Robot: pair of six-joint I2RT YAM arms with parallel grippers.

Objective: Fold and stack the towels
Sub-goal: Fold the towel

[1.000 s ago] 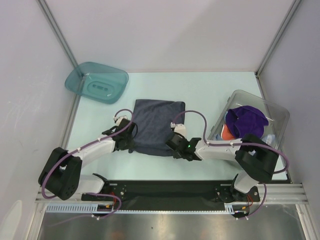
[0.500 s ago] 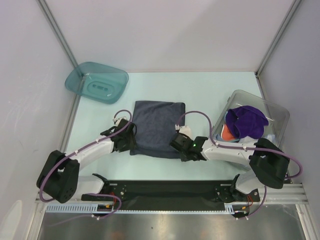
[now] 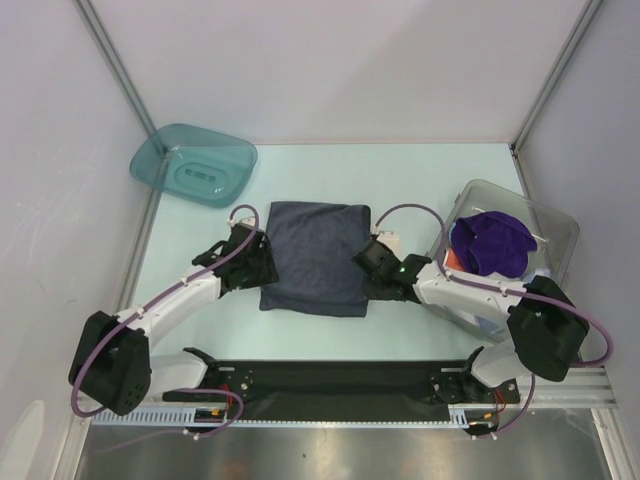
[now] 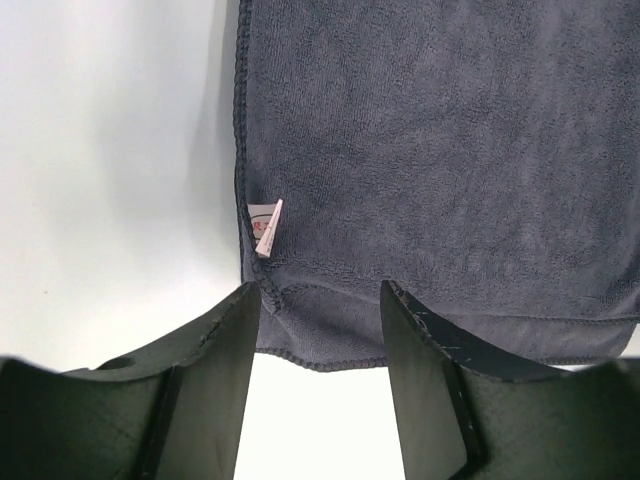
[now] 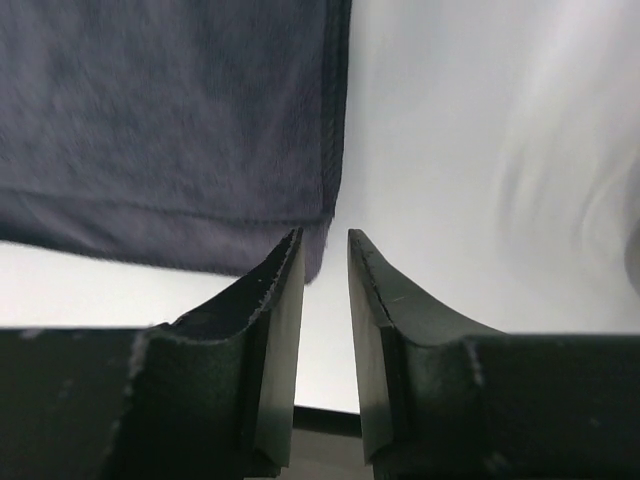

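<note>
A dark grey-blue towel (image 3: pixel 315 258) lies folded flat in the middle of the table. My left gripper (image 3: pixel 260 270) stands open at its left edge; in the left wrist view the towel (image 4: pixel 430 150) has a hemmed lower layer showing between the fingertips of the gripper (image 4: pixel 320 300), with a white tag (image 4: pixel 265 225) just beyond. At the towel's right edge my right gripper (image 3: pixel 373 277) is open a little. Its wrist view has a narrow empty gap in the gripper (image 5: pixel 325 245), with the towel's corner (image 5: pixel 170 110) beside the left finger. A purple towel (image 3: pixel 490 243) and an orange-edged one (image 3: pixel 452 262) sit in the bin.
A clear plastic bin (image 3: pixel 545 225) stands at the right, close to my right arm. A teal plastic tray (image 3: pixel 193 163) sits at the back left. Grey walls close in both sides and the back.
Both grippers were shut on the towel's near corners and have opened and let go. Both have moved away from the bases along the towel's sides. The towel lies flat.
</note>
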